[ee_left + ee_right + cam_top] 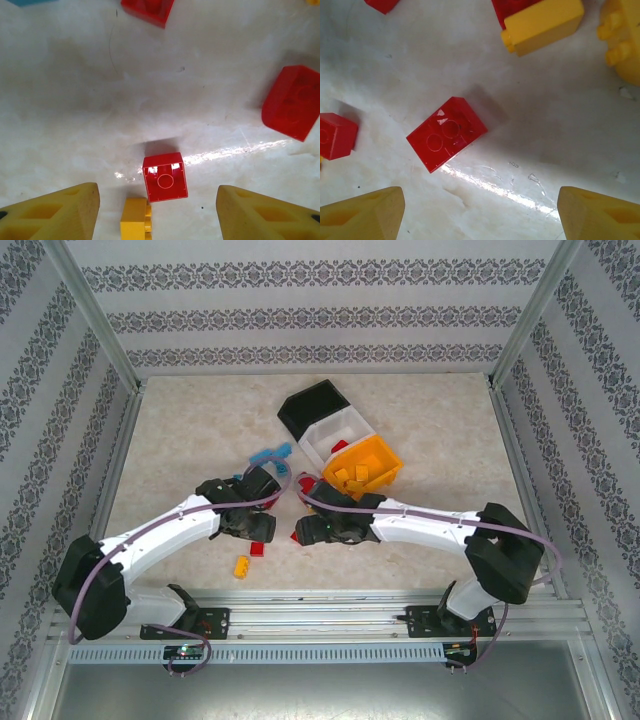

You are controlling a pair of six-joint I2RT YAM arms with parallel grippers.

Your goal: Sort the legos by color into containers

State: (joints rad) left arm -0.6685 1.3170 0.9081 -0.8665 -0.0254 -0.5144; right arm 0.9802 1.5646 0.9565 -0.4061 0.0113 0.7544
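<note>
Top camera overlooks everything; wrist cameras face the table [200, 420] closely.

Three joined bins stood in a slanting row on the table [180, 430]: the far bin [312, 402] at the left end, then the middle bin [318, 443], then the near bin [388, 466] at the right. A single brick [340, 446] lay in the middle bin, and a heap of bricks [355, 476] in the near bin. Before the row, the left gripper [258, 528] and right gripper [305, 530] faced each other. A lone brick [241, 566] lay nearest the arm bases. Between the left gripper's fingers lay a small brick [165, 177], with another brick [136, 220] just beside its near left corner.
</note>
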